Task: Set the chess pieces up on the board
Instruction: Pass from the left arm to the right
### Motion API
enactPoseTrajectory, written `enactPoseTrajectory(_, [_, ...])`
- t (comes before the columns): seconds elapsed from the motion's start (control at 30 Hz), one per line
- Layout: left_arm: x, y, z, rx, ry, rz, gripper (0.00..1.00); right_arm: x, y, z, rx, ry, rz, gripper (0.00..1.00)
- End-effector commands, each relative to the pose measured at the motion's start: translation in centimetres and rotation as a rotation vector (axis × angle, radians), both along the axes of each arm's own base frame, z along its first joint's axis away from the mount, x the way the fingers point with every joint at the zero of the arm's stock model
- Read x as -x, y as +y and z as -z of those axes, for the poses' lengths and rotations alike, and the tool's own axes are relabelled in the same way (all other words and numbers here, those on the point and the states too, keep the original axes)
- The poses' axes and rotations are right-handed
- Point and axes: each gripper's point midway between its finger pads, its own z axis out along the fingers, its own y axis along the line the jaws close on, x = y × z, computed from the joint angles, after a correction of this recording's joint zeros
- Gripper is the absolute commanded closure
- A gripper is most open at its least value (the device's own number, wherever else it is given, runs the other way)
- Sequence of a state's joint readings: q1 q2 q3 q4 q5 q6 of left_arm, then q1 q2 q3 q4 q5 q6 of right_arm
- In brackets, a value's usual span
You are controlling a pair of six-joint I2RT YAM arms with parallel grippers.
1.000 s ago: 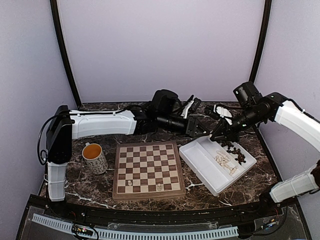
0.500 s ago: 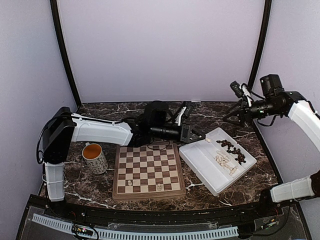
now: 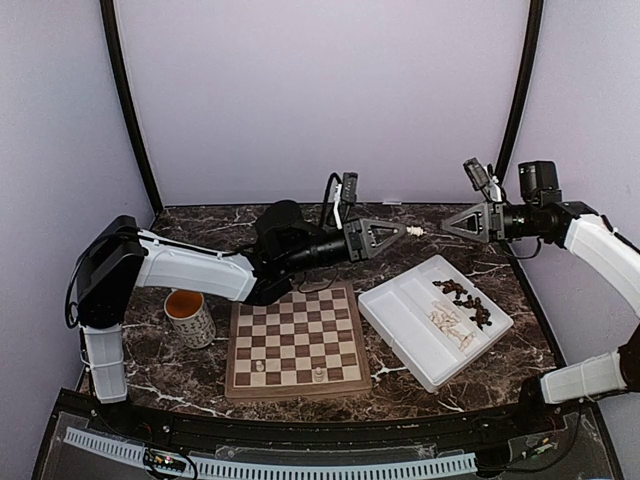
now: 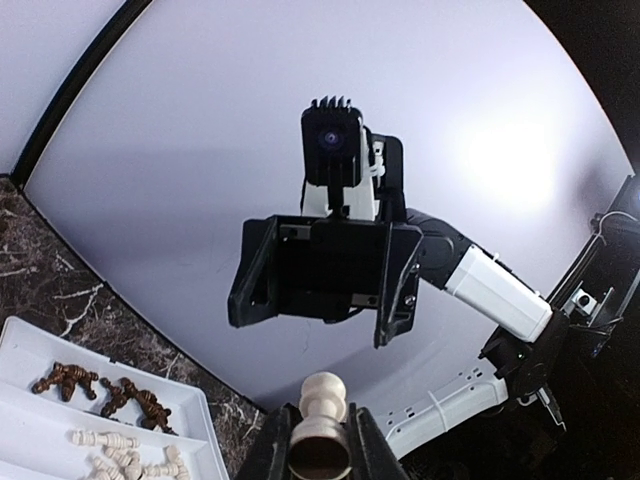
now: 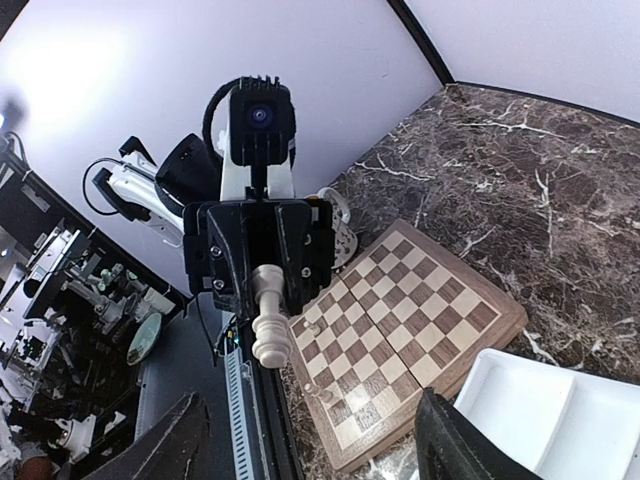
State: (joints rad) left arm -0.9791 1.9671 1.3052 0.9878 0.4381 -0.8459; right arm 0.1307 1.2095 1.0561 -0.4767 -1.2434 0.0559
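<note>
"Where's the piece it's busy with?"

"Up in the air, about the centre of the overhead view. It's a cream piece (image 3: 413,230), clamped by its thicker end in the jaws of the left gripper (image 3: 401,231). The knobbed head pokes out toward the right gripper (image 3: 445,227), whose jaws stand wide apart just beside it and touch nothing."

"How would it handle, d'you reckon?"

"Light, I'd say — turned wood, stiff, smooth and round, so it could twist or slip in a pinch. The narrow waist under the knob or the broad foot look the safest holds. It's hardly fragile, but it would likely topple if set down crooked."

"And the rest?"

"The board (image 3: 297,330) lies lower centre on the dark, white-veined marble counter (image 3: 500,372). It has tan and brown checks and a plain border, with two pale pieces (image 3: 260,366) near its bottom edge. To its right a white plastic tray (image 3: 400,320) with compartments holds dark brown pieces (image 3: 465,297) and pale ones (image 3: 447,322) — loose heaps. A patterned mug (image 3: 190,318) stands to the board's left."
</note>
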Motion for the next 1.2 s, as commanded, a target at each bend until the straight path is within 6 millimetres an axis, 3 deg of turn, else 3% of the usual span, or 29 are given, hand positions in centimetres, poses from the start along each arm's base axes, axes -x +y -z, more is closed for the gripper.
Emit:
enactPoseTrajectory(0.0, [0.1, 1.2, -4.2, 0.144, -0.048, -0.023, 1.0, 0.9, 1.1, -1.9, -0.065, 0.016, -0.053, 0.29])
enactPoseTrajectory(0.67, [-0.1, -0.1, -3.8, 0.148, -0.024, 0.005, 1.0, 0.7, 4.4, -2.3, -0.063, 0.03, -0.158, 0.56])
enactPoseTrajectory(1.17, [-0.2, -0.5, -3.2, 0.139, -0.017, 0.008, 1.0, 0.3, 4.6, -2.4, -0.055, 0.008, -0.146, 0.82])
